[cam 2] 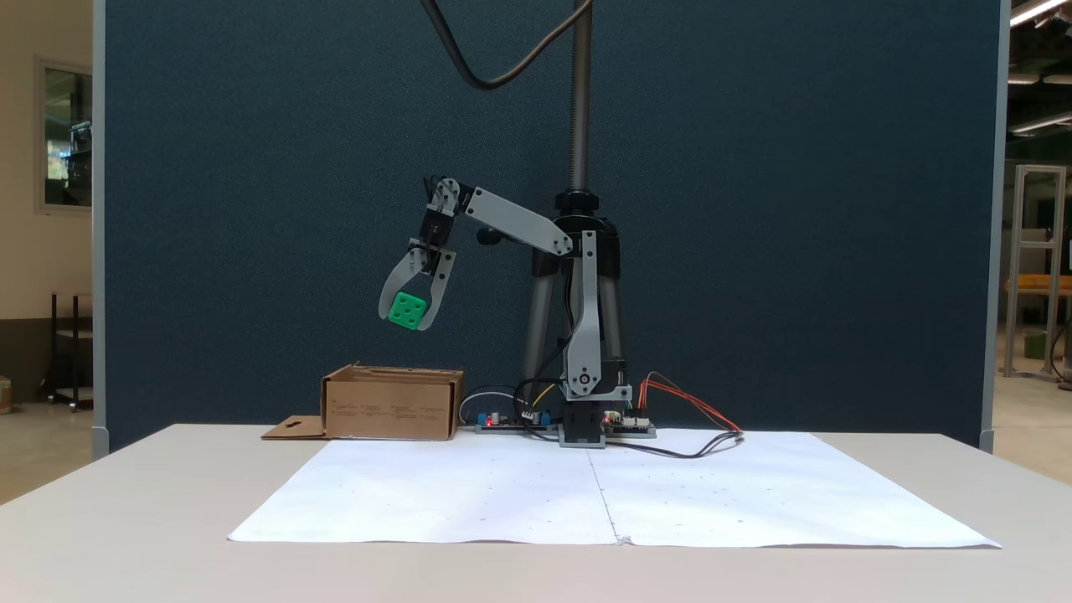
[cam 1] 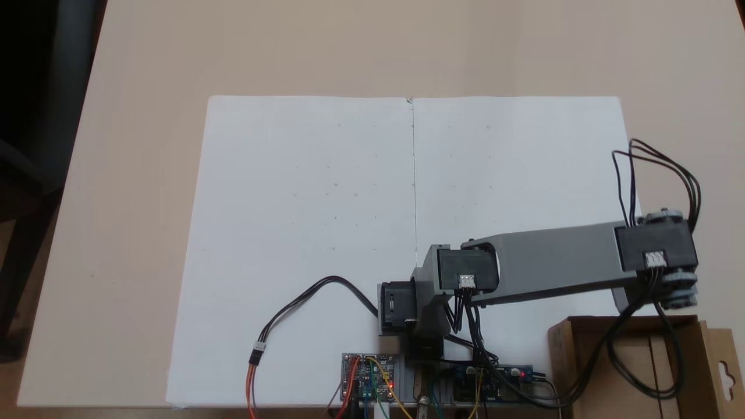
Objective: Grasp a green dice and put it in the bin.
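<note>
Fingers (cam 2: 433, 280) clamp the dice (cam 2: 407, 311), held in the air by the gripper (cam 2: 409, 318). Bin (cam 2: 392, 404) sits well below, a little off to the side; judged next move: move across and lower, then release over its opening.

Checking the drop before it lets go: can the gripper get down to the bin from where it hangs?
Probably yes. The gripper, shut on the green dice, hangs higher than, but just short of, the bin, whose top is open, with only clear air between them.
</note>
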Action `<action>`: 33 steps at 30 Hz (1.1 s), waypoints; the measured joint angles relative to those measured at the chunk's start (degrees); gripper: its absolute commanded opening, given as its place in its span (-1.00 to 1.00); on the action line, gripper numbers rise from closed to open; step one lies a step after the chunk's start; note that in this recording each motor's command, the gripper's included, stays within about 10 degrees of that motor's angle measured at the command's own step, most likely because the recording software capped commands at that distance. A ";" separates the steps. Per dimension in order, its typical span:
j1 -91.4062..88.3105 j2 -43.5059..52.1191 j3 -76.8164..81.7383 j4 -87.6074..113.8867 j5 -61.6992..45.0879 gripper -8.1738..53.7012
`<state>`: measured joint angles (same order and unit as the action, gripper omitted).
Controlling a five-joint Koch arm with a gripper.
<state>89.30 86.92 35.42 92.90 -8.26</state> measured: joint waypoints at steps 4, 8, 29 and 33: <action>5.54 -3.96 0.00 -0.09 -0.79 -0.37; 8.35 -8.79 0.00 -0.44 -2.37 -0.37; 12.48 -13.71 0.97 -5.01 -3.52 0.43; 12.48 -13.71 0.97 -5.19 -3.43 0.57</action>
<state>101.78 73.21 36.39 87.71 -11.69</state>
